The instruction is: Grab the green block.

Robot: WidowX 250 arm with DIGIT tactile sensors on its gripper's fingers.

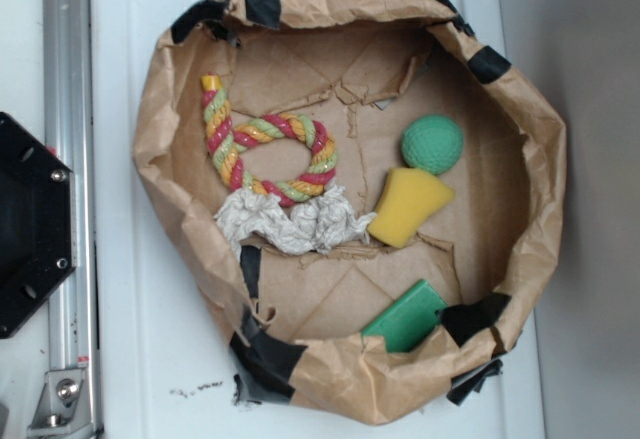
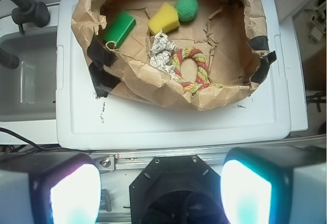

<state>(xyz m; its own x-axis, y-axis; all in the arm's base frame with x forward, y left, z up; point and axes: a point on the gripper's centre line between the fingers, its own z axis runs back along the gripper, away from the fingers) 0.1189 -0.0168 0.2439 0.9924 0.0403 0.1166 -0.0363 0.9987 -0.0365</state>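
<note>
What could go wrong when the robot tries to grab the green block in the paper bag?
1. The green block lies tilted against the crumpled paper wall, so the end effector might snag the paper or only catch one edge.
2. The green ball is the same color and could be picked by mistake.
3. The yellow wedge sits nearby and might get bumped.

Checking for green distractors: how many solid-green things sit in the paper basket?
2: a flat green block against the basket's taped wall, and a round dimpled green ball touching the yellow sponge wedge. None appears hidden.
</note>
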